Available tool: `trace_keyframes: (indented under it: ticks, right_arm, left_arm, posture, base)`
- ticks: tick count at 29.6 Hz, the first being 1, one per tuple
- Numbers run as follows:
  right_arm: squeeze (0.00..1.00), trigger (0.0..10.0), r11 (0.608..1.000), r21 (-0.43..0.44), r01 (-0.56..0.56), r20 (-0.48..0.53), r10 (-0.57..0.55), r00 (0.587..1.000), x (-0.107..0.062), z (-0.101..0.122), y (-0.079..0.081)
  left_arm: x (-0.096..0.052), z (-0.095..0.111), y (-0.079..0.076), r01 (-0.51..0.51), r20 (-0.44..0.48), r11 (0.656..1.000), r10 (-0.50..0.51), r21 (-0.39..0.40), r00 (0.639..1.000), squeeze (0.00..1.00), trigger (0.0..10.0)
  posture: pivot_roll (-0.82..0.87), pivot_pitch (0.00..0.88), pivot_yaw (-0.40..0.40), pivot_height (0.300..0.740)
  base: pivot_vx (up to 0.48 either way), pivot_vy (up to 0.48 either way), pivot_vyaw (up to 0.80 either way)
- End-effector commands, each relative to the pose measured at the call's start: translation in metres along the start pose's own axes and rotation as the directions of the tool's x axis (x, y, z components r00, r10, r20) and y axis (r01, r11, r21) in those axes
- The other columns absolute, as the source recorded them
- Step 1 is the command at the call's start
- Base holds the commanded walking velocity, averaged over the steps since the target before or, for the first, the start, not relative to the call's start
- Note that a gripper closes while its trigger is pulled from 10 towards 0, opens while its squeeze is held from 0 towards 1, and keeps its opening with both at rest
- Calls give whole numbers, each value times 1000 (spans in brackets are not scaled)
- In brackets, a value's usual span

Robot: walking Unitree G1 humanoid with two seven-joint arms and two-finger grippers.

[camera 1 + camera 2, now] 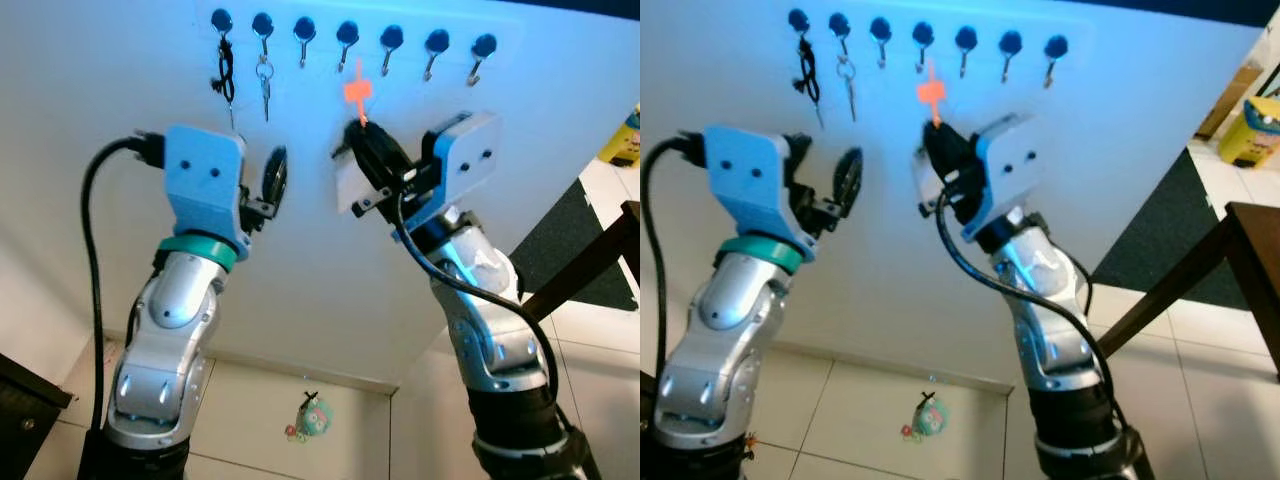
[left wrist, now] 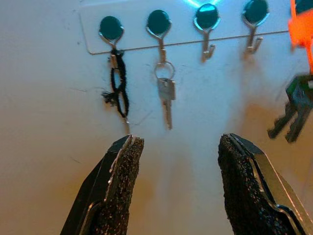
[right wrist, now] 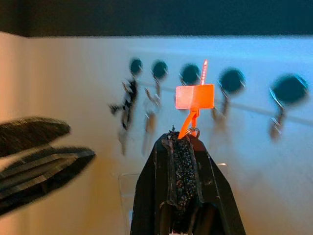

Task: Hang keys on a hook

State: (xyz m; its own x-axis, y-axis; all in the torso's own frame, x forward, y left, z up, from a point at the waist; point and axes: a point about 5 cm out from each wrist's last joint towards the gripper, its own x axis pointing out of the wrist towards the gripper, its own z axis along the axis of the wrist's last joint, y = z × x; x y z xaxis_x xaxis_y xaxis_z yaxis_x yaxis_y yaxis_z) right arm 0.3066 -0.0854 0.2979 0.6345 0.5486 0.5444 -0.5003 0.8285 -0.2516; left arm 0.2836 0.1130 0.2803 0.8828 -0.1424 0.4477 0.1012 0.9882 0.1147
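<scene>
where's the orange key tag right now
The orange tag sticks up from the shut fingertips of the right gripper, raised to the wall just below the fourth hook from the left, right of the hanging silver key.

The hooks (image 2: 209, 43) look like shiny bent metal, and so does the silver key (image 2: 167, 98) hanging beside a matt black cord (image 2: 118, 85). The left gripper (image 2: 178, 183) has rough, grainy black pads (image 2: 122, 186), while the orange tag (image 3: 194, 96) looks like smooth plastic against the matt white wall (image 1: 300, 280).

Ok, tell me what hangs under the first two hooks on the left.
A black cord loop hangs from the first hook; a silver key on a ring from the second hook. The cord's lower end is hard to make out.
</scene>
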Motion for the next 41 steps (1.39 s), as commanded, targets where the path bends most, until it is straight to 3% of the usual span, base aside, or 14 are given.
trace_keyframes:
  ticks: [1,4,5,8,10,11,19,34,41]
  right_arm:
    - [0,10000,1000,8,-20,18,19,1000,2,5,3]
    - [0,10000,1000,12,-22,26,21,999,6,6,4]
    - [0,10000,1000,6,1,22,-1,1000,16,1,2]
    - [0,10000,1000,6,1,22,-1,1000,16,1,2]
    - [0,10000,1000,-7,18,0,-18,1000,27,-6,0]
    - [0,10000,999,-14,30,-20,-30,999,37,-11,-2]
    - [0,10000,1000,-15,22,-10,-22,1000,53,-11,-3]
    - [0,10000,999,-53,1,44,1,999,69,-4,-3]
    - [0,10000,993,-110,35,-5,-36,999,75,-14,-8]
  left_arm:
    - [-1,5,1,3,20,1000,-4,6,1000,0,10000]
    - [1,11,1,11,41,1000,-12,2,999,0,10000]
    - [6,20,-1,27,73,1000,-26,-15,997,0,10000]
    - [6,20,-1,27,73,1000,-26,-15,997,0,10000]
    - [9,26,-3,43,92,998,-40,-36,995,0,10000]
    - [9,29,-6,57,101,997,-52,-47,994,0,10000]
    - [6,31,-8,65,98,996,-59,-58,993,0,10000]
    - [4,30,-10,66,83,995,-60,-69,995,0,10000]
    - [5,30,-10,65,76,995,-59,-73,995,0,10000]
  posture:
    - [-119,77,42,740]
    - [-119,76,40,740]
    - [-119,74,40,740]
    - [-119,74,40,740]
    - [-117,72,41,740]
    - [-108,71,36,740]
    - [-93,70,27,740]
    - [-93,77,23,740]
    - [-87,82,22,740]
  base:
    - [0,0,0]
    - [0,0,0]
    - [0,0,0]
    - [0,0,0]
    - [0,0,0]
    - [0,0,0]
    - [0,0,0]
    - [0,0,0]
    - [0,0,0]
